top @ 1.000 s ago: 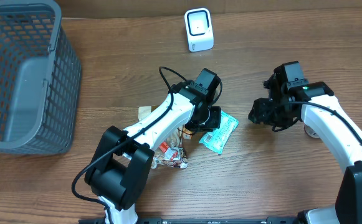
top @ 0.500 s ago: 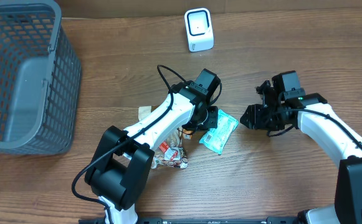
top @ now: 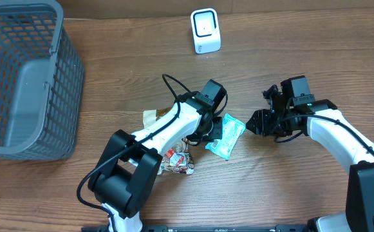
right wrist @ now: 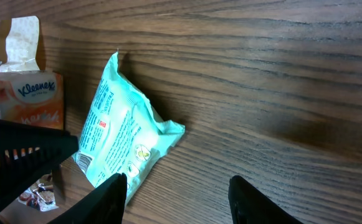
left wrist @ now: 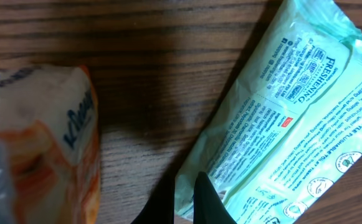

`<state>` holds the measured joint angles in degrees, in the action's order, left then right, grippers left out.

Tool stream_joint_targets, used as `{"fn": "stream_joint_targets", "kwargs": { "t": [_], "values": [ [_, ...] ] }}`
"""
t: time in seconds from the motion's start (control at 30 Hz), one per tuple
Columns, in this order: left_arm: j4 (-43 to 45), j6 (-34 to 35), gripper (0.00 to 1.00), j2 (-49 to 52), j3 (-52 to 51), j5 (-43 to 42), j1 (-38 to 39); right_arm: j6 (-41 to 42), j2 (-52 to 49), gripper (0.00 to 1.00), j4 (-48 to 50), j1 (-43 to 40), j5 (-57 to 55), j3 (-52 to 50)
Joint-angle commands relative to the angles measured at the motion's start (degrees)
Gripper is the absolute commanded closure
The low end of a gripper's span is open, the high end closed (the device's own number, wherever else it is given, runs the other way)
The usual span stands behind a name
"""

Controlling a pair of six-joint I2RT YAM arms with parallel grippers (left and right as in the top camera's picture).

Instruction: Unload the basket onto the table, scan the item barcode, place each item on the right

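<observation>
White arms [top: 171, 124] with black joints, cable [top: 168, 80] and jaws.

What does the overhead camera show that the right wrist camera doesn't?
Only overhead: the grey basket at the left and the white scanner at the far edge. Only right wrist: the Kleenex lettering on the orange tissue pack, and the right gripper open over bare wood. Both: the green wipes packet lying on the wooden table.

Brown wood-grain table [top: 315, 38], matte, evenly lit, sideways grain; soft dark shadow on wood just ahead of left gripper [left wrist: 196, 196].
</observation>
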<state>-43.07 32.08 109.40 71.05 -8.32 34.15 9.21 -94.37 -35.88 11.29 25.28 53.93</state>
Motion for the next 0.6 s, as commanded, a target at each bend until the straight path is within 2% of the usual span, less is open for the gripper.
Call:
{"fn": "stream_joint_targets", "kwargs": {
  "t": [0.0,0.2,0.33,0.57],
  "values": [
    [1.44,1.38,0.96,0.0,-1.42,0.11,0.39,-0.33,-0.26,0.46,0.31,0.26,0.52,-0.37],
    [1.33,1.36,0.96,-0.02,-0.13,-0.72,0.28,-0.31,-0.26,0.45,0.07,0.26,0.52,-0.37],
    [-2.1,0.0,0.96,-0.02,4.7,-0.52,0.22,-0.31,-0.26,0.44,0.07,0.26,0.55,-0.37],
    [-4.48,-1.01,0.95,0.42,6.56,0.2,0.81,-0.31,-0.26,0.38,-1.53,0.26,0.55,-0.37]
  ]
}}
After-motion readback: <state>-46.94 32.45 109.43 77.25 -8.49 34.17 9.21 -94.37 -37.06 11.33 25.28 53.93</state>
